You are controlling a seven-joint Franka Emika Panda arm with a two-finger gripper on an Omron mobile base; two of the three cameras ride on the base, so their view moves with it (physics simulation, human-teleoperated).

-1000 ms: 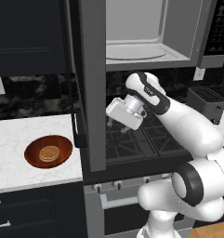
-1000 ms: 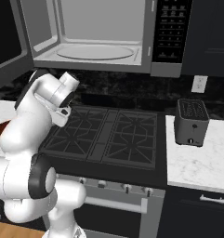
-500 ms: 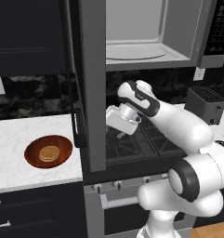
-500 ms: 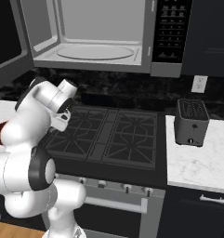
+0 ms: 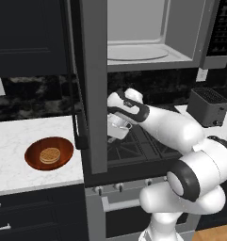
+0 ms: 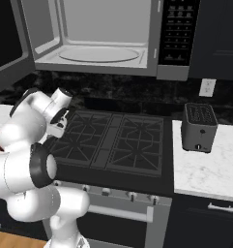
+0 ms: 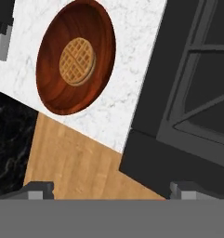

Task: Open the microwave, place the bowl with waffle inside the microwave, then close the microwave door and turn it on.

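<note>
The microwave point(image 5: 148, 42) hangs above the stove with its light grey cavity and turntable point(image 6: 98, 52) showing. The microwave door point(image 5: 93, 89) is swung wide open and stands edge-on, its dark bar handle point(image 5: 79, 129) facing the counter. The reddish-brown bowl point(image 5: 49, 154) rests on the white marble counter with the waffle point(image 5: 50, 155) in its middle. My gripper point(image 5: 114, 132) hovers over the stove's left edge, just behind the door and right of the bowl. In the hand view the bowl point(image 7: 76, 56) and waffle point(image 7: 77, 61) lie ahead, and the gripper point(image 7: 111, 190) is open with nothing between its fingertips point(image 7: 39, 189).
The black gas stove point(image 6: 113, 140) lies below the microwave. A grey toaster point(image 6: 199, 127) stands on the right counter. The button panel point(image 6: 178, 29) is on the microwave's right side. The open door stands between the hand and the bowl in the left base view.
The hand has swung left and lower over the stove's left edge, toward the counter with the bowl. The bowl, waffle and door have stayed put.
</note>
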